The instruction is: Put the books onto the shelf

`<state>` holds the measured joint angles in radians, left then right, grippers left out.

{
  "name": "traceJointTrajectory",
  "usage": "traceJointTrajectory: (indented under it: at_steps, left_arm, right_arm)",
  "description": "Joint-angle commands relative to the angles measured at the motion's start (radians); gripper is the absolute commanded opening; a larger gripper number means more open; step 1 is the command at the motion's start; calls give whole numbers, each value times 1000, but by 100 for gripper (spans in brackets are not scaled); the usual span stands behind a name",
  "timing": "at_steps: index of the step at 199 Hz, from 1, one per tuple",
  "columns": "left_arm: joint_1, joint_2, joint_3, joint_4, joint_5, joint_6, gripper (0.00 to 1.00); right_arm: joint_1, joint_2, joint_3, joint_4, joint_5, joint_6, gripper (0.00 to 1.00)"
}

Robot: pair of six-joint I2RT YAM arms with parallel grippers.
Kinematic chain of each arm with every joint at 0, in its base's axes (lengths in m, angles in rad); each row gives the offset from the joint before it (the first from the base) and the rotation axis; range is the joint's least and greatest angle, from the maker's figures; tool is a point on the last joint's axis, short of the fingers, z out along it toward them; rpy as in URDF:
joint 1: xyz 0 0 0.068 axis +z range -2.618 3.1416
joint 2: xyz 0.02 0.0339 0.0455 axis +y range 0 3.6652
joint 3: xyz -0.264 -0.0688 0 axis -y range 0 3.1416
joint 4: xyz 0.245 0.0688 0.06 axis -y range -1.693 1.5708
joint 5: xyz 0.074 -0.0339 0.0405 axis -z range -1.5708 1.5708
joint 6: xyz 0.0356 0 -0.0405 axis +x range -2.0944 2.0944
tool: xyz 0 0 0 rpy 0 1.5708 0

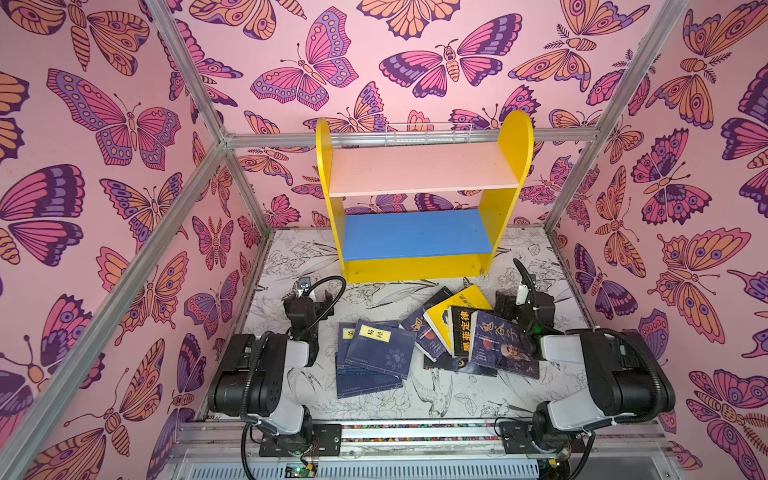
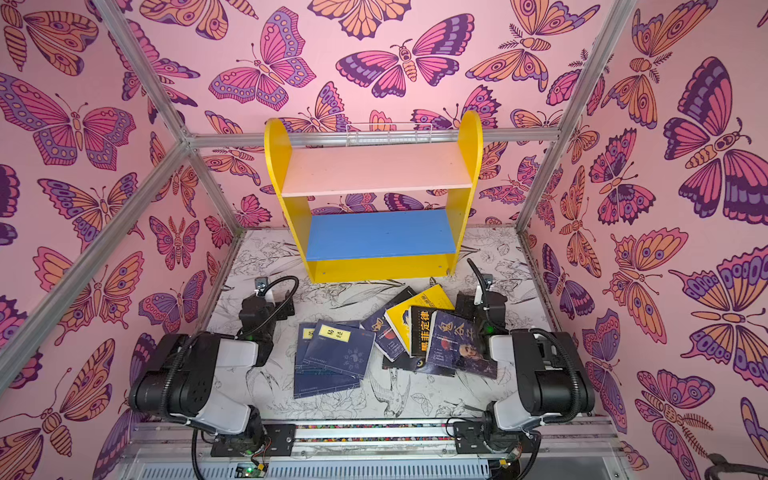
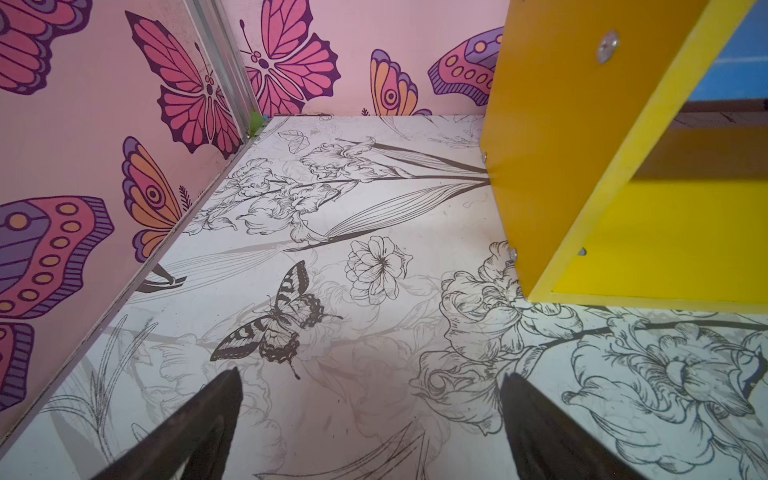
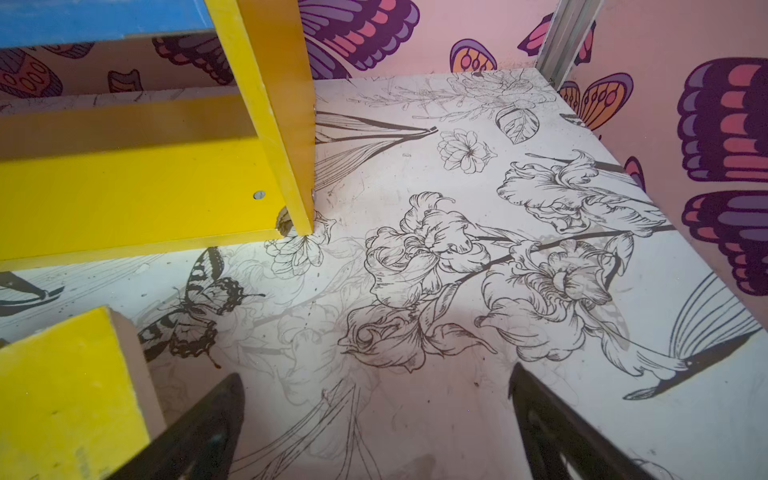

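Thin matte paperback books (image 1: 380,353) lie overlapping on the flower-printed white surface (image 1: 374,297), in front of the two-tier yellow wooden shelf (image 1: 419,268). Their titles read 易经, 墨菲定律 and 鬼谷子. The black left gripper (image 3: 372,374) and right gripper (image 4: 376,372) flank the pile, both spread wide and empty.

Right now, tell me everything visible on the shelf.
The shelf is a small two-tier unit, apparently painted wood board: yellow round-topped sides, pale pink upper board, blue lower board, yellow front base strip, screw heads showing. It stands upright on the floral table near the back wall. Both boards are bare. Its open front faces the books, which lie apart from it.
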<state>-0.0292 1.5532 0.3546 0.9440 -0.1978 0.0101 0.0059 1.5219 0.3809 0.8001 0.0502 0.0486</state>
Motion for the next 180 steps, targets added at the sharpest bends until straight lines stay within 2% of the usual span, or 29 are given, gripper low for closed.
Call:
traceJointTrajectory:
  at_steps: [1, 157, 180]
  left_arm:
    - [8, 4, 1, 2, 18, -12, 98]
    - [3, 4, 2, 5, 23, -8, 98]
    - [10, 3, 4, -1, 31, -12, 98]
  right_arm:
    - [-11, -12, 24, 7, -9, 4, 99]
    - [-11, -16, 27, 0, -5, 10, 99]
    - [-33, -16, 22, 6, -43, 23, 99]
